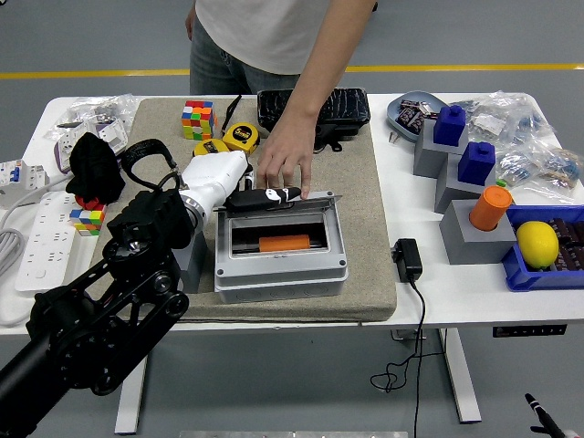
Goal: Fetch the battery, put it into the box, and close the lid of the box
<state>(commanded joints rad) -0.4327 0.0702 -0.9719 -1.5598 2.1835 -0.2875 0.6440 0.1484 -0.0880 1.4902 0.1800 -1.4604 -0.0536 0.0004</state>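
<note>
A grey floor with a yellow line ran behind a white table (pixel 474 297), and a coarse beige mat (pixel 365 228) covered the table's middle. On the mat sat a grey plastic box (pixel 281 274), rectangular with rounded corners. Its smoky see-through lid (pixel 306 201) stood raised at the box's back edge, leaving the opening uncovered. Inside, an orange bar-shaped battery (pixel 284 244) lay flat in the recess.

The left hand (pixel 254 193), with a glossy white shell at the wrist and black fingers, reached across the box's back edge. Its fingers (pixel 269 195) lay stretched out flat along the lid's top edge, touching it, not curled around anything. A person's hand (pixel 281 164) came down from the far side, fingertips resting on the lid just behind the robot's fingers.

Around the mat: a black quilted case (pixel 315 109), two yellow tape measures (pixel 241 137), two colourful cubes (pixel 197 119), a white power strip (pixel 41 239), grey stepped blocks (pixel 456 178) carrying blue and orange pieces, a lemon (pixel 537 244) in a blue tray (pixel 525 274), and a black adapter (pixel 407 259) with its cord hanging over the near edge
</note>
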